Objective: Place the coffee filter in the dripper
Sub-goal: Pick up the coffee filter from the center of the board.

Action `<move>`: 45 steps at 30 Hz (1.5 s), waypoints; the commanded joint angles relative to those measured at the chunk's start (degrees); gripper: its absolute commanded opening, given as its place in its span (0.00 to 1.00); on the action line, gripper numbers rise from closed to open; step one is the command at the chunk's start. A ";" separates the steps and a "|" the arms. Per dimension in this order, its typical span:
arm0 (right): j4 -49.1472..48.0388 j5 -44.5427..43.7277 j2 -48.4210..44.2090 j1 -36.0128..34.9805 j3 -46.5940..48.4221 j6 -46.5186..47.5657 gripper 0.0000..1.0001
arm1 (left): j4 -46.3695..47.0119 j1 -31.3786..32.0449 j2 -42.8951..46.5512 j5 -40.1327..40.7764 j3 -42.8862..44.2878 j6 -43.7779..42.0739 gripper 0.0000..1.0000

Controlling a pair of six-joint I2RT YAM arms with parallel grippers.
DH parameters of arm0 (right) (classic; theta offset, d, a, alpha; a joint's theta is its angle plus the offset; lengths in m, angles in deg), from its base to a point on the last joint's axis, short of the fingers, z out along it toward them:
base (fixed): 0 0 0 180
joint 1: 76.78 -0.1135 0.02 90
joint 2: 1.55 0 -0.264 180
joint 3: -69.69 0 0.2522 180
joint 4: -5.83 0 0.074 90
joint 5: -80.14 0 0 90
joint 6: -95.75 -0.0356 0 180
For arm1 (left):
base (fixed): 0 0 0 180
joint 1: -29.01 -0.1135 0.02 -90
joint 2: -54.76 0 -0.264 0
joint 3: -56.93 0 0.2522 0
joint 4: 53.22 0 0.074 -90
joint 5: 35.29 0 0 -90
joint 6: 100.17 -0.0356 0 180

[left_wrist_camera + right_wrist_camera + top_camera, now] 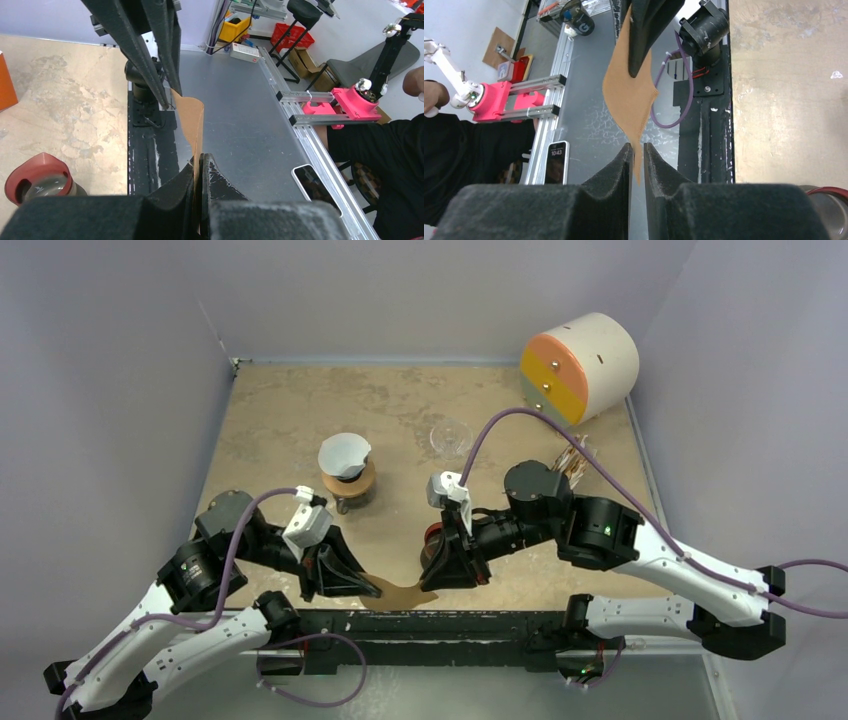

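Two arms share one coffee filter (404, 593) at the near edge of the table (270, 420), low in the centre of the overhead frame. The left gripper (199, 169) is clamped on one edge of the flat brown paper, its pads pressed together with the sheet standing upright between them. The right gripper (636, 156) meets the opposite corner. Its fingers sit almost together around the paper's tip and it appears to be pinching it, though a sliver of gap in its own wrist view leaves the firmness of that hold uncertain.

The dripper (343, 453) stands at upper centre-left of the overhead frame, mouth upward, seated on a tan wooden ring (366, 483). It is well apart from both grippers and from the filter. A clear glass cup (450, 435) sits to its right.

The step in hand looks like readying the filter: it is off the table, held between the two arms and not yet spread into a cone. The next move probably calls for opening the paper or passing it to one gripper. That arm must then carry it up the frame and lower it point first into the cone without nudging the dripper off its ring.
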State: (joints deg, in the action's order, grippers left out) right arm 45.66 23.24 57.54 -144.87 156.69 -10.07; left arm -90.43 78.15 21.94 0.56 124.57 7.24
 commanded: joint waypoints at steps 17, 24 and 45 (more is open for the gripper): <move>-4.55 2.50 -3.12 -0.20 -1.43 -1.12 0.14 | 1.73 -0.18 -0.56 -0.90 0.85 -0.10 0.00; -5.70 3.82 -2.81 -0.20 -2.27 -1.70 0.17 | 0.49 -0.18 -0.83 0.66 1.13 -0.25 0.00; -4.87 2.41 -2.69 -0.20 -2.14 -1.17 0.19 | -0.86 -0.19 -1.48 1.24 0.52 -1.39 0.00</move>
State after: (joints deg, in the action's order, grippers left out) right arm 41.94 25.60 54.46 -144.87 154.22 -11.34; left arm -92.09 78.15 20.60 1.57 124.57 6.69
